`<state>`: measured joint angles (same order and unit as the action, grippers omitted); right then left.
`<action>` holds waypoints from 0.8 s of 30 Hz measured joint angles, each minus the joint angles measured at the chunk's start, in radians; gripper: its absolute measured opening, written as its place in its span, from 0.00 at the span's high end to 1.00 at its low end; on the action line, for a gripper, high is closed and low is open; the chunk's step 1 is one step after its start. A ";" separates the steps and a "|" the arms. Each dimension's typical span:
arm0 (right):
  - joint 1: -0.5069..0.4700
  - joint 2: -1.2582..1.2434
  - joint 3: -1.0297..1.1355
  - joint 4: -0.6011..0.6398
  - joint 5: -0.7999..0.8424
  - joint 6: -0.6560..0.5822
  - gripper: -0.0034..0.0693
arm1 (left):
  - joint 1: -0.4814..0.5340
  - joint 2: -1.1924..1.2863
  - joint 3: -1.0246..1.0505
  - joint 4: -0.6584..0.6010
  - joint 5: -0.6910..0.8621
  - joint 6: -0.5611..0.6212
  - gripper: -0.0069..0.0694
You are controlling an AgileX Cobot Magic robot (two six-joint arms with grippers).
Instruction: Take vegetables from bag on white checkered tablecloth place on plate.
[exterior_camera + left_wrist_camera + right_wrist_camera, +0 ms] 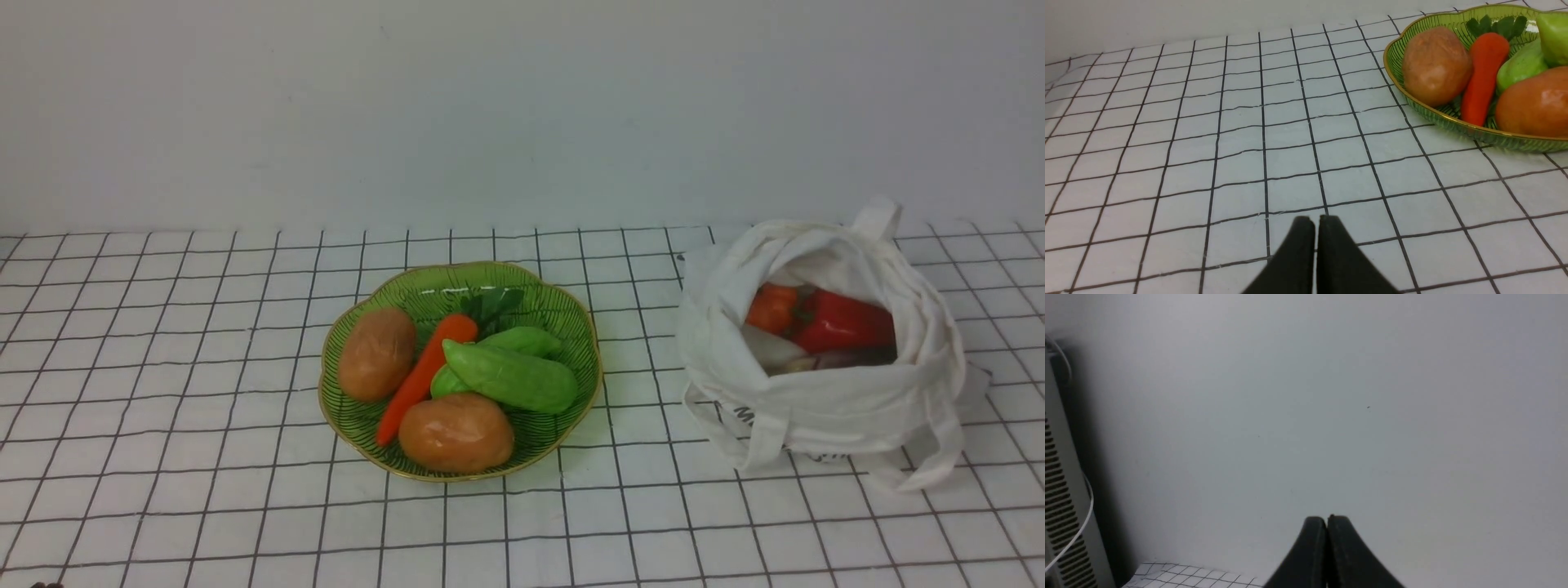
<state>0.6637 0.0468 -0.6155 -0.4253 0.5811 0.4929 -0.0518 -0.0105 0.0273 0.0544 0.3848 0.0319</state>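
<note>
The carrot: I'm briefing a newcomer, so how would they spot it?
Find the green leaf-shaped plate left of the white bag. On it, the carrot lies slanted between the left potato and the green gourds. It is the only long, thin orange piece.

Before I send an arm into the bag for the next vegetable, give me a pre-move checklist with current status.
1. Right gripper empty: ok, shut on nothing, facing the wall.
2. Right gripper open for a pick: not ok.
3. Left gripper clear of the plate: ok, shut, over the tablecloth.
4. Bag mouth open: ok; red pepper and small orange vegetable show inside.
5. Room on plate: cannot tell; green gourds, carrot and potatoes crowd it.
</note>
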 joint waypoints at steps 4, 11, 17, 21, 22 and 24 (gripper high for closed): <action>0.000 -0.014 0.099 -0.025 -0.061 0.046 0.97 | 0.000 0.000 0.000 0.000 0.000 0.000 0.92; 0.000 -0.014 0.170 -0.032 -0.108 0.053 0.97 | 0.000 0.000 0.000 0.000 0.000 0.000 0.92; 0.000 -0.014 0.176 -0.035 -0.100 0.053 0.97 | 0.000 0.000 0.000 0.000 0.000 0.000 0.92; 0.000 -0.014 0.176 -0.035 -0.083 0.053 0.97 | 0.000 0.000 0.000 0.000 0.000 0.000 0.92; 0.000 -0.014 0.176 -0.035 -0.081 0.053 0.97 | 0.000 0.000 0.000 0.000 0.000 0.000 0.92; 0.000 -0.014 0.176 -0.036 -0.079 0.053 0.97 | 0.000 0.000 0.000 0.000 0.000 0.000 0.92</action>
<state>0.6637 0.0327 -0.4391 -0.4608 0.5021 0.5463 -0.0518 -0.0105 0.0273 0.0544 0.3848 0.0319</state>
